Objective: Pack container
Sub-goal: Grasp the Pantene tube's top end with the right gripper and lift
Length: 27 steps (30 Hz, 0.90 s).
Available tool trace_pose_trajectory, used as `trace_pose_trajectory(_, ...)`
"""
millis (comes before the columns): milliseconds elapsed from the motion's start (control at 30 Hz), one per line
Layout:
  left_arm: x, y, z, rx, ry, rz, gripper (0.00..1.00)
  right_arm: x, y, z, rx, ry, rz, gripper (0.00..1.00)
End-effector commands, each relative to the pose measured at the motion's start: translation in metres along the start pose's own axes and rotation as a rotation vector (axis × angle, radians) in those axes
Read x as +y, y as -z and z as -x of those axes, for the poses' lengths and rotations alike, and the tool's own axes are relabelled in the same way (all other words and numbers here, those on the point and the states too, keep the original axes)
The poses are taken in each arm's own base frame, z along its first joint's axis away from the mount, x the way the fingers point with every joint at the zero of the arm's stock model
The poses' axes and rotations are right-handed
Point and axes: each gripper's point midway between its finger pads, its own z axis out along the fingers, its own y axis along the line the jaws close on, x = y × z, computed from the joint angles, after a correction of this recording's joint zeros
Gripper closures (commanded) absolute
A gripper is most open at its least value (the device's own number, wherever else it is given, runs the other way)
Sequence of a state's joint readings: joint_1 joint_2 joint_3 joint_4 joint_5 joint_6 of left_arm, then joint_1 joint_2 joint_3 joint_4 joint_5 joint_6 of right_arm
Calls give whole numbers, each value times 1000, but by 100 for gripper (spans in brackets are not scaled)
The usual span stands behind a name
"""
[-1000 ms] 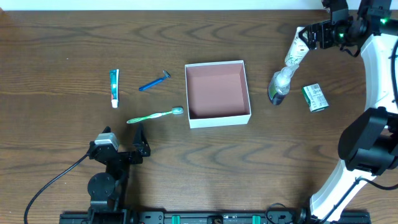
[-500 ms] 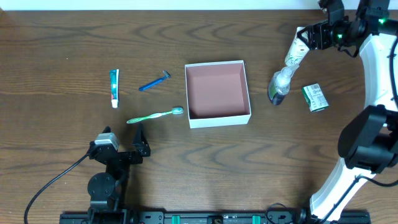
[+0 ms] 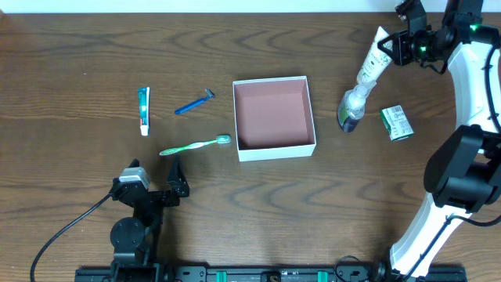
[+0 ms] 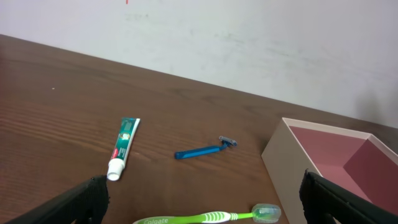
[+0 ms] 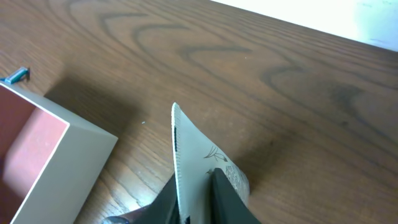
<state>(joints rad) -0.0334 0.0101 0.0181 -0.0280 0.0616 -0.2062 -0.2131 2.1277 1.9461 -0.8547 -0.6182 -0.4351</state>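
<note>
The container, a square white box with a pinkish floor, sits mid-table and holds nothing; its wall also shows in the right wrist view and the left wrist view. A white tube lies slanted at the far right. My right gripper is shut on its flat crimped end, and its dark fingers pinch the tube from both sides. My left gripper rests near the front left, open and holding nothing, just in front of a green toothbrush.
A clear bottle lies at the tube's lower end. A green-and-white soap box sits right of it. Left of the container lie a toothpaste tube, a blue razor and the toothbrush.
My right gripper has gone from open to shut on the white tube's crimped end. That end has shifted slightly up and right. The left arm has not moved.
</note>
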Motion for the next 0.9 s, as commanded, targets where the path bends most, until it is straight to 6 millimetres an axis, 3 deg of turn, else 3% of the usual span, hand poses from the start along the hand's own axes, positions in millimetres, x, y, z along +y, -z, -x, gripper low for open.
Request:
trace_pose_trajectory(0, 4, -1, -15, 46, 0, 8, 2, 3, 3, 5, -14, 1, 16, 91)
trace_pose_trajectory(167, 4, -1, -15, 46, -1, 8, 2, -4, 7, 5, -4, -49, -32, 92)
trace_pose_trajectory(233, 4, -1, -15, 46, -1, 8, 2, -6, 14, 8, -8, -65, -63, 99)
trace_pose_trajectory(567, 4, -1, -15, 46, 0, 8, 2, 14, 86, 59, -139, -20, -183, 99)
trace_pose_trajectory(867, 4, -1, -15, 46, 0, 8, 2, 36, 138, 81, -221, 34, -261, 99)
